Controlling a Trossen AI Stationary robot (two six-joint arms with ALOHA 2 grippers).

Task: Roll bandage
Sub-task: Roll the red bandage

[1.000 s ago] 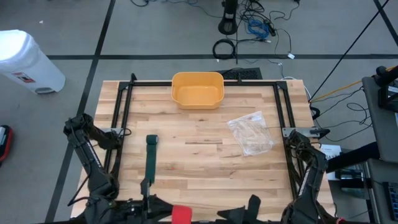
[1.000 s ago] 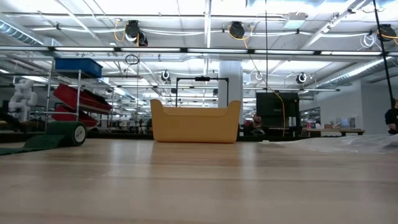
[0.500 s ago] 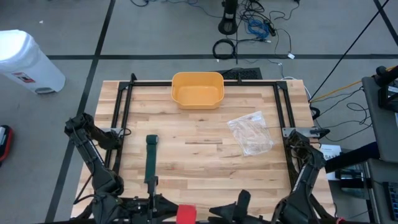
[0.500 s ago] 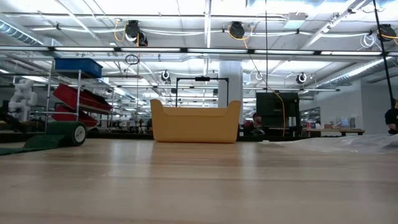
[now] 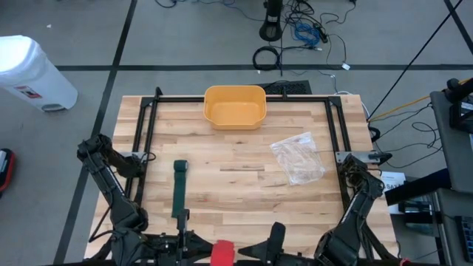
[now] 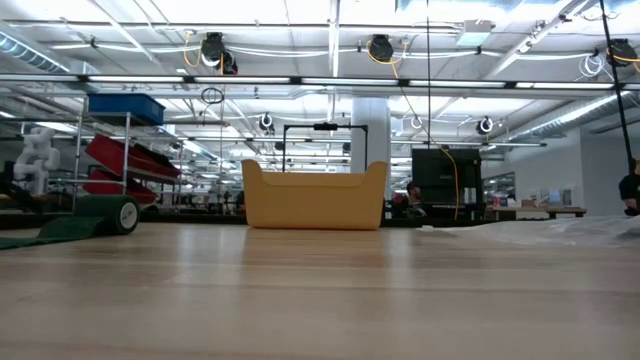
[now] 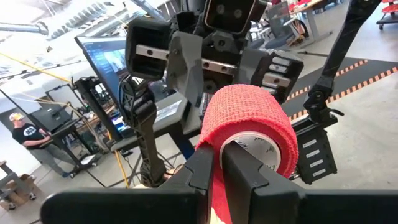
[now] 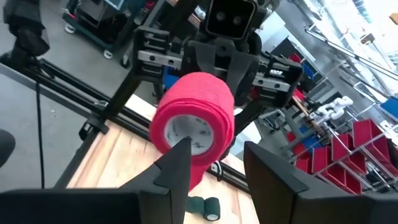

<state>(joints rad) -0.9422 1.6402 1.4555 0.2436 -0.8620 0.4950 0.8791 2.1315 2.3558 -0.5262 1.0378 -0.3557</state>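
Since a second ago our right gripper has slid closer to the red bandage roll, fingers parted and empty. Our left gripper clamps that roll. Beyond it, the green bandage lies mostly unrolled; rolling remains.

Table centre open; obstacles: yellow tub at far edge, plastic bag right, green bandage left.

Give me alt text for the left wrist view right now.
A red bandage roll fills the centre, its rim pinched between the left gripper's two dark fingers. Directly behind it, the right gripper faces the camera. A person stands far off in the workshop.
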